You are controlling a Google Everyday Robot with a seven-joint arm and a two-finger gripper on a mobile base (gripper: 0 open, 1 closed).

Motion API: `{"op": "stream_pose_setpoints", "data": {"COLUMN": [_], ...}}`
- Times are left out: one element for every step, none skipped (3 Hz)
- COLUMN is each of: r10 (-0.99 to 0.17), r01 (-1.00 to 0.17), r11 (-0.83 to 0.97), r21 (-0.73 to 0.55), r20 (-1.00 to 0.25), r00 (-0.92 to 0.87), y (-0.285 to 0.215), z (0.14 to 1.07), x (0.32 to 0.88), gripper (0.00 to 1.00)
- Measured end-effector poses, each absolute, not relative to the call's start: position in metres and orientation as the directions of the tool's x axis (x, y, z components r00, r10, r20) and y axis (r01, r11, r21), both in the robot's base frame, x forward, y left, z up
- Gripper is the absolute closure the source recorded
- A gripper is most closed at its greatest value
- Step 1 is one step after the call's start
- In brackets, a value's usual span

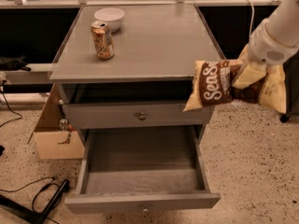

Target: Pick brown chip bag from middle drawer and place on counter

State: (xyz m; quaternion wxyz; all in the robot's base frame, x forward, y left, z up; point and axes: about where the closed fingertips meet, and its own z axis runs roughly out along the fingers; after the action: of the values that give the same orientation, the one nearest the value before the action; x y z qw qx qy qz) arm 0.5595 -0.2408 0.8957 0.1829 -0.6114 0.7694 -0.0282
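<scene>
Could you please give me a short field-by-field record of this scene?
brown chip bag: in the air beside the front right corner of the counter
claw: right of the cabinet, shut on the brown chip bag
middle drawer: pulled open, bag not inside
counter: holds a soda can and a white bowl, back left

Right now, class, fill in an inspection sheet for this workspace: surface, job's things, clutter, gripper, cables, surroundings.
Surface: grey counter, flat.
Job's things: chip bag in the air beside the counter's right front corner; open drawer, nothing seen inside.
Clutter: soda can upright, white bowl behind it, both back left on the counter.
Gripper: gripper right of the counter, jaws shut on the chip bag.
Cables: black cable on the floor, lower left.
Surroundings: cardboard box left of the cabinet; speckled floor.
</scene>
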Motion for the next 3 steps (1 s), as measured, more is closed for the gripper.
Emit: {"op": "stream_pose_setpoints", "data": {"r10": [-0.948,-0.934,-0.905], "r01": [-0.913,-0.891,-0.841], "r11": [0.302,0.353,0.422], "r21": [-0.276,-0.287,-0.339], "r20": [-0.186,-0.164,-0.219], "r00": [-0.257,-0.317,-0.366], "y": [-0.248,-0.253,-0.257], "z": [0.933,0.957,0.98], "x": [0.595,0.63,0.668], "gripper": [1.0,1.0,1.0]}}
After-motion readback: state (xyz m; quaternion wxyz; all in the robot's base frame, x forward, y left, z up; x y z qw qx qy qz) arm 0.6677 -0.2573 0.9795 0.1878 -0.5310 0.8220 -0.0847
